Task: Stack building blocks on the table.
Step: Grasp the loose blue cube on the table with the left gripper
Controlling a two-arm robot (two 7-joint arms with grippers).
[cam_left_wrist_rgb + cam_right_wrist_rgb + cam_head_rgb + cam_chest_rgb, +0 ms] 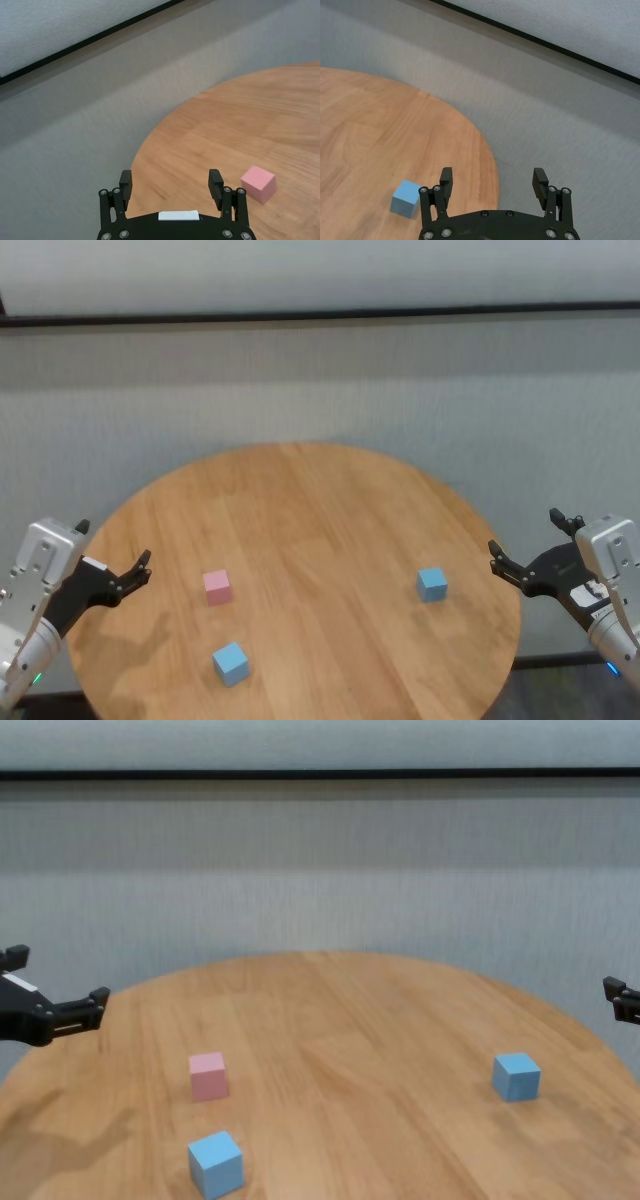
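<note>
Three cubes lie apart on the round wooden table (320, 500). The pink block (217, 586) sits left of centre and also shows in the left wrist view (258, 183) and the chest view (208, 1077). One light blue block (230, 663) lies nearer the front, close to the pink one. The other light blue block (432, 584) lies at the right and also shows in the right wrist view (405, 198). My left gripper (115, 543) hovers open and empty over the table's left edge. My right gripper (525, 533) hovers open and empty just off the right edge.
A grey wall stands behind the table, with a dark strip and a pale band high up. The table's edge curves close under both grippers.
</note>
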